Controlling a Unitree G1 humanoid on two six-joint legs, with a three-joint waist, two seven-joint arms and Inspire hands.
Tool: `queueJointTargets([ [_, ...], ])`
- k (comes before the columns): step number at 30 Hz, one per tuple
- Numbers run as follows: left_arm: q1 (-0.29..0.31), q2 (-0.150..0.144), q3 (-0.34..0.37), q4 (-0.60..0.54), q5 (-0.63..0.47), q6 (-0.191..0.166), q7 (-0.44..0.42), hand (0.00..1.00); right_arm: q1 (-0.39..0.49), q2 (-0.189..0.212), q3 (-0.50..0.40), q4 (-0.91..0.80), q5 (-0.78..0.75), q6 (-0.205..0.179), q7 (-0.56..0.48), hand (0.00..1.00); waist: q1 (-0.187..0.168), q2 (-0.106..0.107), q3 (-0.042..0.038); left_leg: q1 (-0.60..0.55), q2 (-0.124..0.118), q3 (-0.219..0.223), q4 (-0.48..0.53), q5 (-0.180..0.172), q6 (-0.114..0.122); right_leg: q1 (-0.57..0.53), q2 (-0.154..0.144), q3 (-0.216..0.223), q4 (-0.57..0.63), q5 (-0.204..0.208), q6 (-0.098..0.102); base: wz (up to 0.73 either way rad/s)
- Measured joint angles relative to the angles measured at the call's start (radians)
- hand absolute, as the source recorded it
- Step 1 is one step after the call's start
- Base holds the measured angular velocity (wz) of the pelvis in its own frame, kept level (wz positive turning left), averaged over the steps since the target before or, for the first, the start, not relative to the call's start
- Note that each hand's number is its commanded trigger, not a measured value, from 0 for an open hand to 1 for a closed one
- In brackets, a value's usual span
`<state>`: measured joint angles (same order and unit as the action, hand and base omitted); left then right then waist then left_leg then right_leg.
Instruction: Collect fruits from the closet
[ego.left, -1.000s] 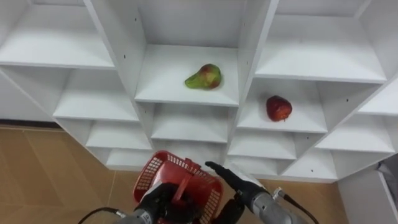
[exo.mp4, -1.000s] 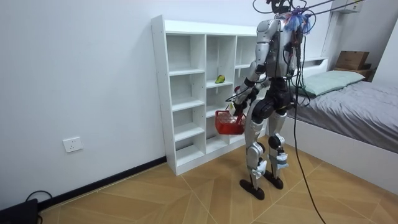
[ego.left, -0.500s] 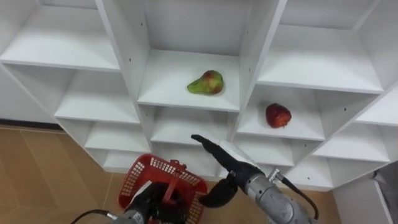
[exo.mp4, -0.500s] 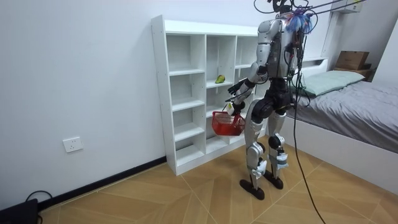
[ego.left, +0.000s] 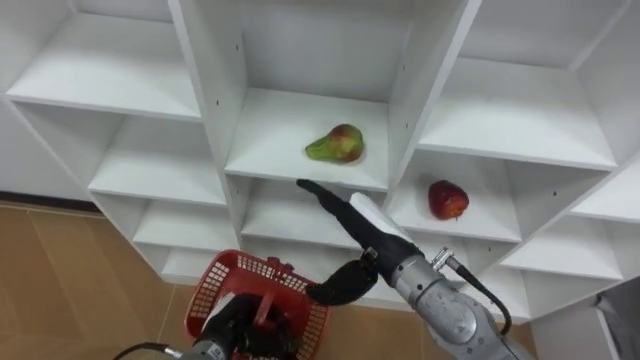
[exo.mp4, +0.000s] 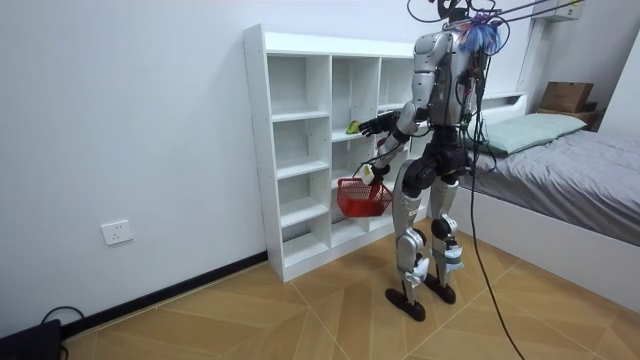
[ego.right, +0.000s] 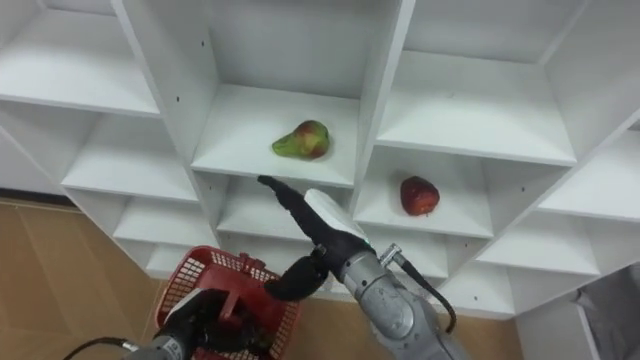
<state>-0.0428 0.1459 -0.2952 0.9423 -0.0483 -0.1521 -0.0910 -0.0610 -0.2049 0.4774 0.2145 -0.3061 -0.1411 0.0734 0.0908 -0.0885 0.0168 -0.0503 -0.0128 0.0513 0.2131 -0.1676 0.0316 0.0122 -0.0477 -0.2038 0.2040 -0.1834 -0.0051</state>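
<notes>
The right hand (ego.left: 368, 226), fingers (ego.left: 322, 197) straight and open, is hovering at the front edge of the shelf (ego.left: 270, 150) where the pear (ego.left: 336, 145) is lying, lined up for a grab, while the left hand (ego.left: 235, 325) is gripping the red basket (ego.left: 228, 284) by its handle below to receive it, the apple (ego.left: 447, 199) waiting one compartment to the right.

No legible text, labels or numbers, plain white closet (ego.left: 205, 80), unmarked red basket (ego.left: 225, 285)

Head cam close, down at closet (ego.left: 510, 105); room cam far, side-on, shares it.
</notes>
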Motion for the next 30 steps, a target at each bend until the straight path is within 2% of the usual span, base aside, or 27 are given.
queueJointTargets([
  [3, 0.004, -0.001, 0.005, 0.0, 0.021, 0.0, -0.004, 1.0, -0.025, 0.01, -0.014, 0.0, 0.009, 0.0, -0.007, 0.0, 0.001, -0.005, 0.0004, 0.01, 0.0, -0.002, 0.0, 0.0, 0.0, 0.012, 0.0, -0.002, 0.0, 0.0, 0.0, 0.02],
  [7, 0.007, 0.003, 0.007, 0.001, 0.021, 0.0, -0.004, 1.0, -0.077, 0.011, -0.043, 0.0, 0.028, 0.0, -0.042, 0.0, 0.0, -0.025, 0.0066, 0.011, 0.0, -0.012, 0.009, 0.0, 0.0, 0.022, -0.001, -0.014, -0.001, 0.0, 0.0, 0.08],
  [8, 0.007, 0.002, 0.007, 0.001, 0.021, 0.0, -0.004, 1.0, -0.087, 0.011, -0.051, 0.0, 0.031, -0.001, -0.054, 0.0, 0.003, -0.029, 0.0058, 0.01, 0.0, -0.013, 0.01, 0.0, 0.0, 0.022, -0.001, -0.018, -0.001, 0.0, 0.0, 0.09],
  [15, 0.007, 0.002, 0.011, 0.001, 0.021, 0.004, -0.004, 1.0, -0.107, 0.008, -0.075, 0.002, 0.097, -0.004, -0.096, 0.0, 0.026, -0.031, 0.0057, 0.006, -0.001, -0.026, 0.013, 0.0, -0.001, 0.024, -0.001, -0.03, -0.001, 0.0, 0.0, 0.05],
  [22, 0.007, 0.003, 0.039, 0.002, 0.022, 0.038, -0.011, 1.0, -0.168, 0.007, -0.103, 0.01, 0.163, -0.002, -0.13, 0.0, 0.028, -0.035, 0.0075, -0.006, -0.001, -0.031, 0.025, 0.0, -0.001, 0.023, -0.003, -0.047, 0.0, 0.0, 0.0, 0.04],
  [24, 0.007, 0.003, 0.045, 0.002, 0.044, 0.041, -0.016, 1.0, -0.187, 0.006, -0.11, 0.01, 0.178, -0.002, -0.147, 0.0, 0.033, -0.041, 0.009, -0.008, -0.001, -0.032, 0.024, 0.0, -0.001, 0.023, -0.003, -0.048, 0.001, 0.0, 0.0, 0.0],
  [26, 0.007, 0.007, 0.066, 0.0, 0.103, 0.048, -0.035, 1.0, -0.201, 0.004, -0.118, 0.011, 0.191, -0.001, -0.17, 0.0, 0.042, -0.058, 0.0098, -0.014, -0.001, -0.043, 0.024, 0.0, -0.001, 0.023, -0.002, -0.057, 0.0, 0.0, 0.0, 0.1],
  [30, 0.007, 0.004, 0.066, -0.003, 0.106, 0.072, -0.058, 1.0, -0.219, 0.004, -0.145, 0.03, 0.192, 0.001, -0.185, 0.0, 0.051, -0.069, 0.0096, -0.028, -0.005, -0.062, 0.043, 0.0, -0.001, 0.022, -0.004, -0.076, -0.001, 0.0, 0.0, 0.17],
])
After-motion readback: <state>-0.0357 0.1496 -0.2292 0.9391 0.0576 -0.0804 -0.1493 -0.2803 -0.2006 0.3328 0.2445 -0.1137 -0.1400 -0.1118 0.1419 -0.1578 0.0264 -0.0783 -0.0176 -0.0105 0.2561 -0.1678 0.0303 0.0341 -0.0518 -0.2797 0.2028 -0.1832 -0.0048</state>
